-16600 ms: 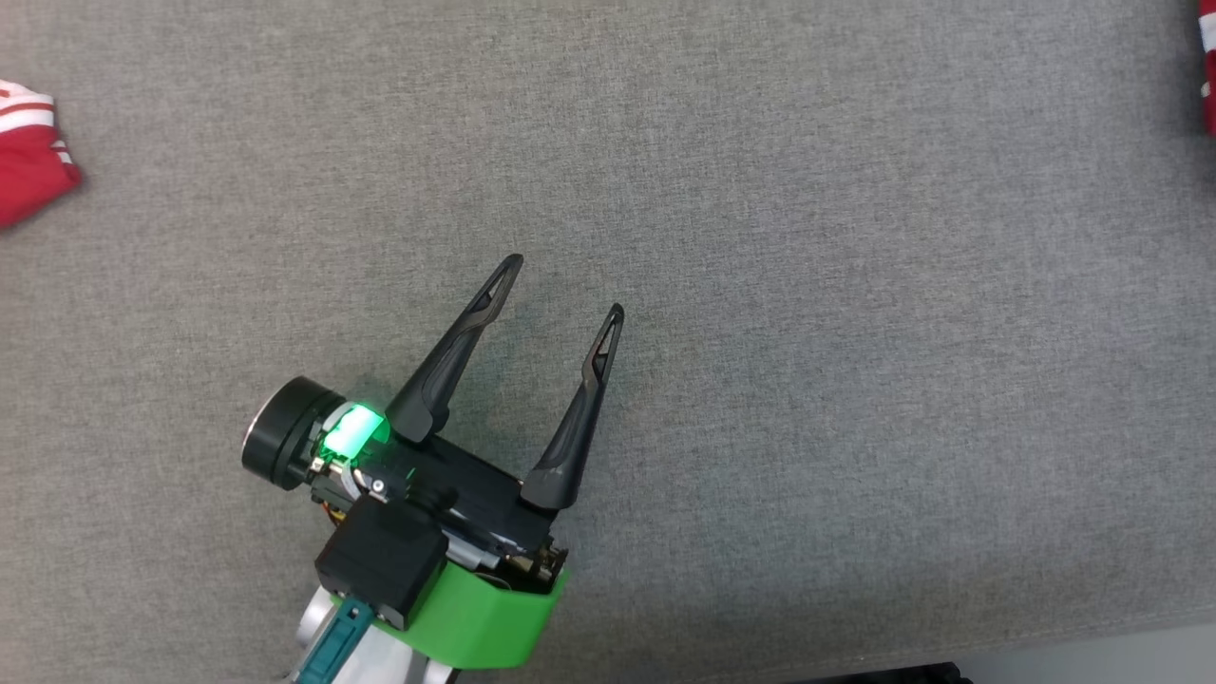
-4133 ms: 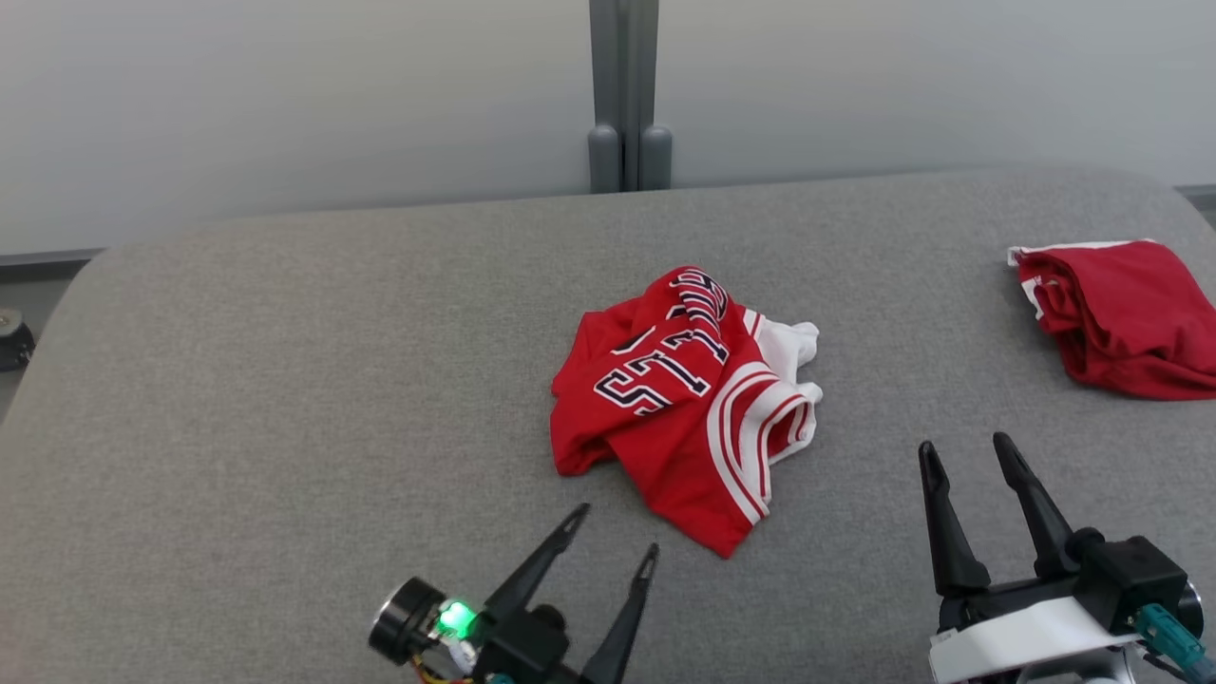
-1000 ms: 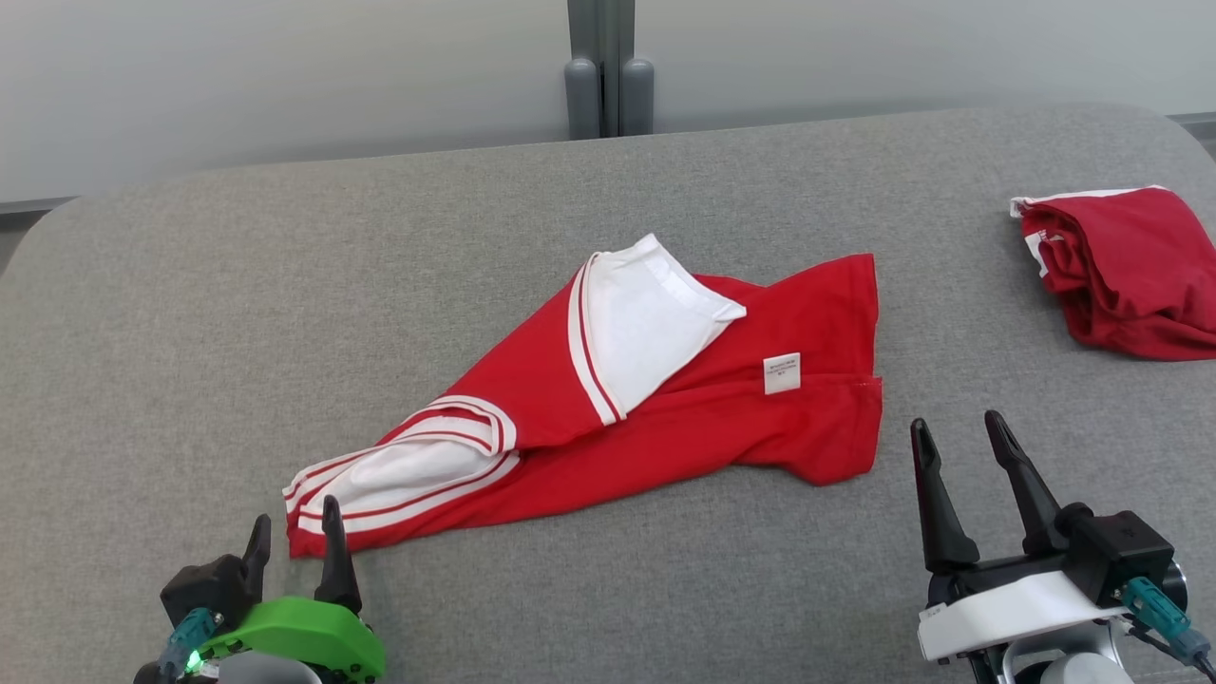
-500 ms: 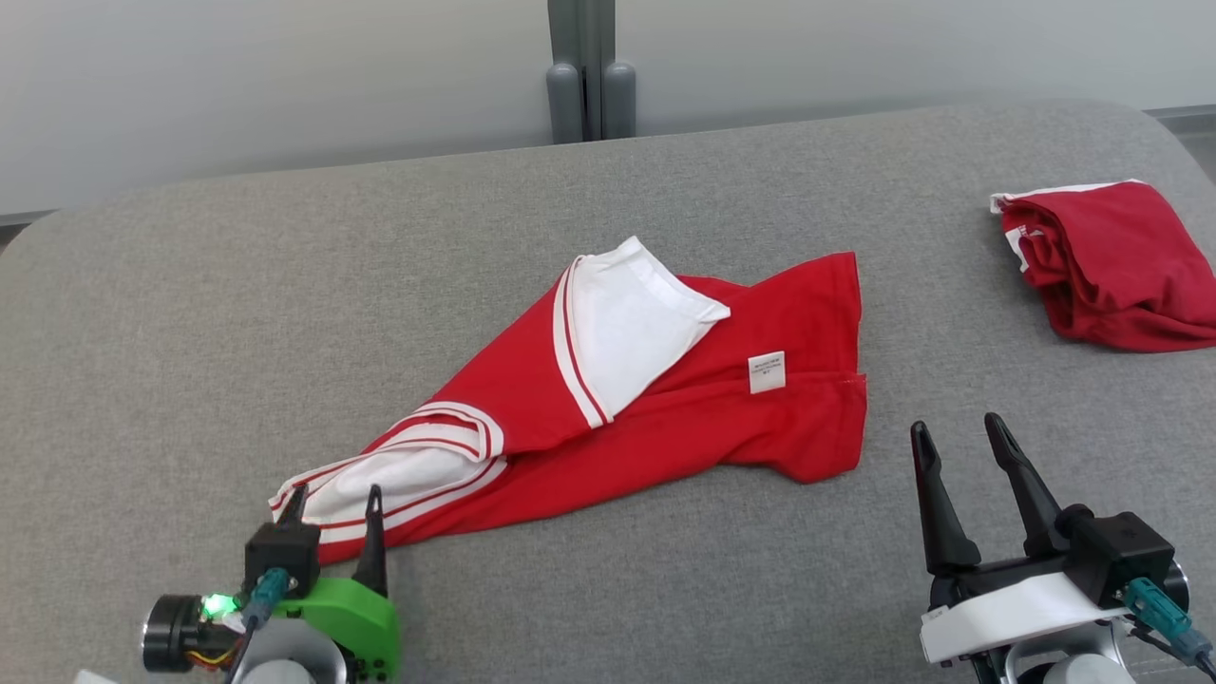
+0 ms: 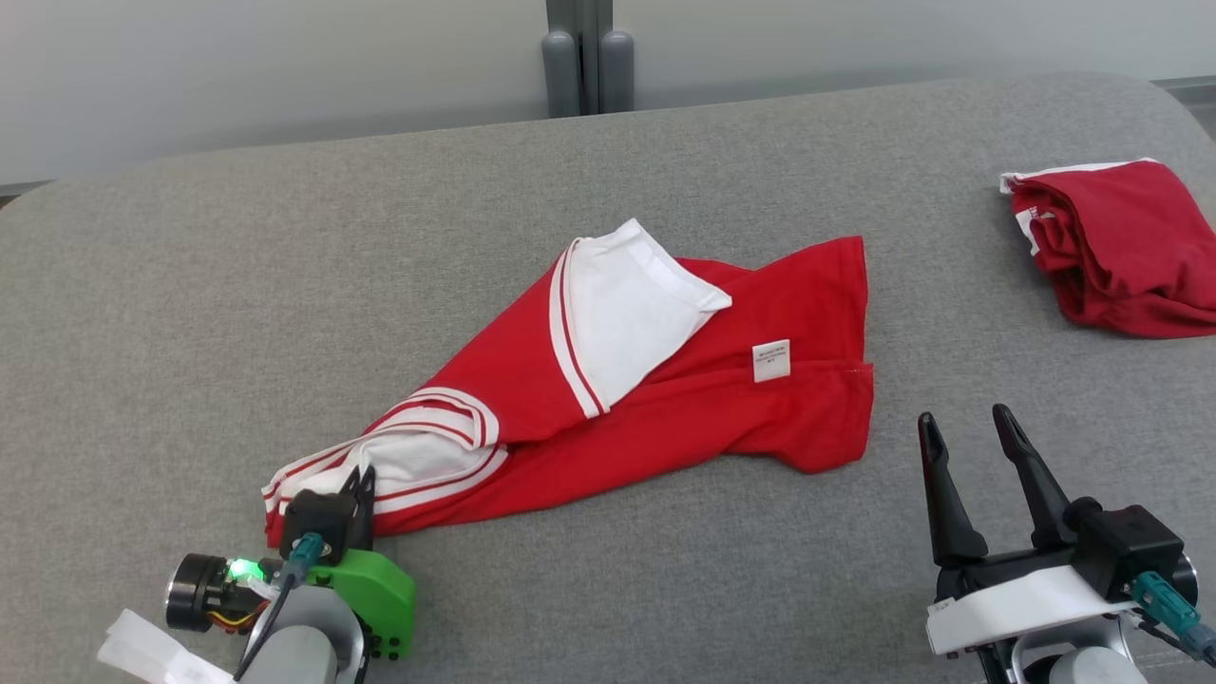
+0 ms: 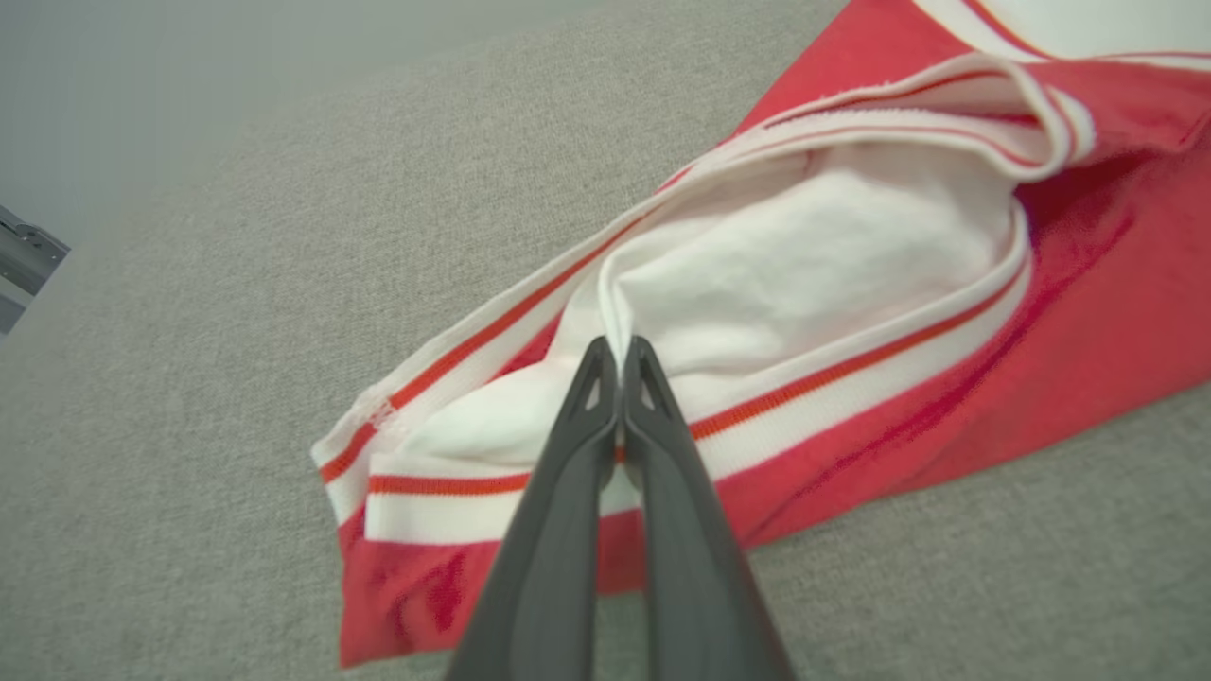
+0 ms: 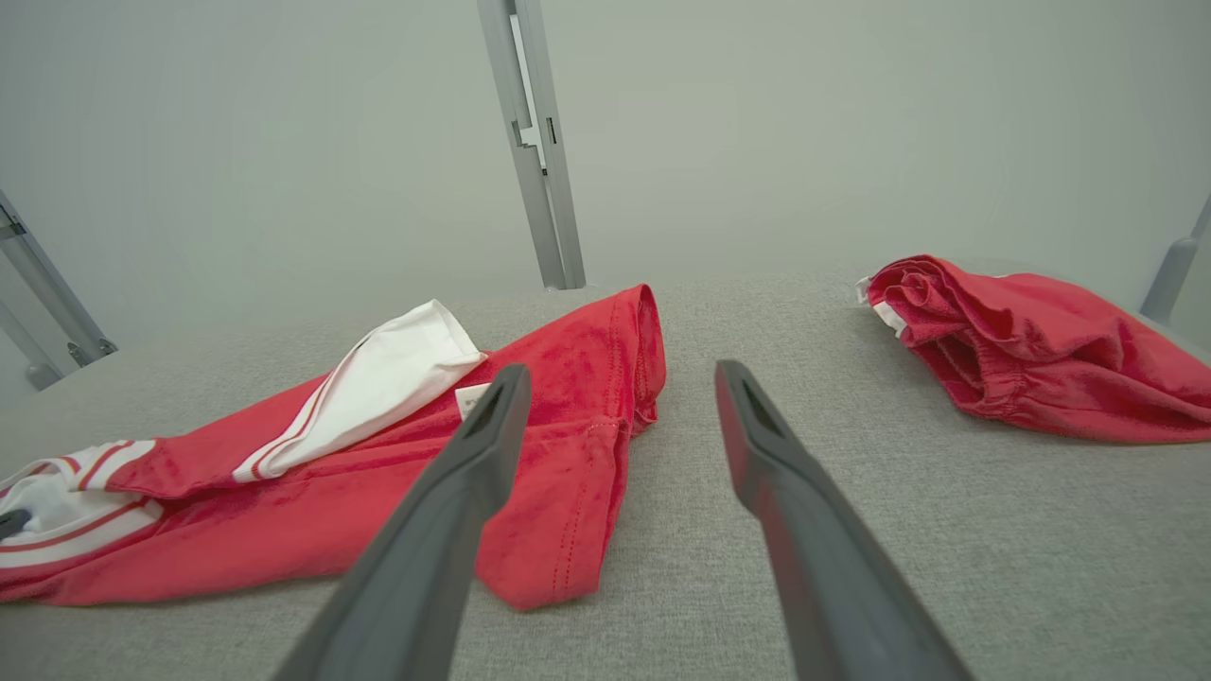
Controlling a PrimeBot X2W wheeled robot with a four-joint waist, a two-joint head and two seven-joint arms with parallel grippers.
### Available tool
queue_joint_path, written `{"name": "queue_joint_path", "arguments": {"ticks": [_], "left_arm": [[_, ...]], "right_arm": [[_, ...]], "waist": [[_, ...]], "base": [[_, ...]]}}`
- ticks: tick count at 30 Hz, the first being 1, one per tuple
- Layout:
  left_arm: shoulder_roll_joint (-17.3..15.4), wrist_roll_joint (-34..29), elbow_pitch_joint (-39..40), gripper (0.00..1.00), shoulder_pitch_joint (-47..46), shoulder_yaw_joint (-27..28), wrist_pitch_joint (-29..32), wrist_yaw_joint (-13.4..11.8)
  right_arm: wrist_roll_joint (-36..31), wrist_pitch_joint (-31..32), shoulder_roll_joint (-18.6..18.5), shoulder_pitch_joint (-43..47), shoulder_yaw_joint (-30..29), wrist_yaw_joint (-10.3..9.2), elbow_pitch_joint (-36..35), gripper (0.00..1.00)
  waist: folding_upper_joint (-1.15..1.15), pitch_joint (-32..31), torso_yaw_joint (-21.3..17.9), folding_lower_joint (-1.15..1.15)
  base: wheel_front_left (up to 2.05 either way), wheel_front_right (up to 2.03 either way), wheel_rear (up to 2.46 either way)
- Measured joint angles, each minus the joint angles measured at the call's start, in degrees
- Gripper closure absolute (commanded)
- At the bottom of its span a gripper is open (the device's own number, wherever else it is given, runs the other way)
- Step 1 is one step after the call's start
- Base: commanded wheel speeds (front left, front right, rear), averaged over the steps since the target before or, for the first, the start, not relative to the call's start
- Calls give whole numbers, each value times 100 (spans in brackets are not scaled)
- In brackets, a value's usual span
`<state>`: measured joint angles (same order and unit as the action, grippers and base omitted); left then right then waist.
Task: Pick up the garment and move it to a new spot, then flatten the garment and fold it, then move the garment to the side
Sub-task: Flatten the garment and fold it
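Note:
The garment [image 5: 665, 399] is a red jersey with white, red-striped trim, lying stretched out slantwise across the middle of the grey padded surface [image 5: 190, 313]. My left gripper [image 5: 359, 477] is shut on the white striped end of the garment [image 6: 757, 274] at its near-left corner, fingers pinched together on a fold of the white cloth [image 6: 620, 348]. A white label [image 5: 770, 360] shows on the red part. My right gripper [image 5: 964, 423] stands open near the front right, just off the garment's right hem [image 7: 587, 473], holding nothing.
A second red garment [image 5: 1111, 247] lies bunched at the far right, also seen in the right wrist view [image 7: 1031, 350]. A grey post [image 5: 578, 57] stands behind the surface's far edge. The surface's rounded corners lie at far left and far right.
My left gripper has moved forward onto the garment's striped white end and closed on it. The right gripper has moved and opened. The head camera has shifted slightly.

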<state>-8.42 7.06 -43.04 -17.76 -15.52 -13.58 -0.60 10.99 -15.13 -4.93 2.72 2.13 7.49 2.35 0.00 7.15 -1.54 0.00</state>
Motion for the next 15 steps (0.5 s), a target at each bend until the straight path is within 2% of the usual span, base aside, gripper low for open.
{"name": "queue_joint_path", "arguments": {"ticks": [5, 9, 15], "left_arm": [[62, -169, 614, 100, 218, -145, -121, -244], [64, -298, 1336, 100, 658, -258, -138, -347], [90, -333, 1896, 100, 1251, -465, -145, -338]], "right_arm": [[0, 0, 10, 0, 9, 0, -4, 0], [1, 0, 8, 0, 5, 0, -4, 0], [0, 0, -34, -1, 42, 0, 4, 0]], "waist": [[0, 31, 121, 0], [0, 55, 243, 0], [0, 86, 424, 0]], "base": [[0, 0, 0], [0, 0, 0], [0, 0, 0]]}}
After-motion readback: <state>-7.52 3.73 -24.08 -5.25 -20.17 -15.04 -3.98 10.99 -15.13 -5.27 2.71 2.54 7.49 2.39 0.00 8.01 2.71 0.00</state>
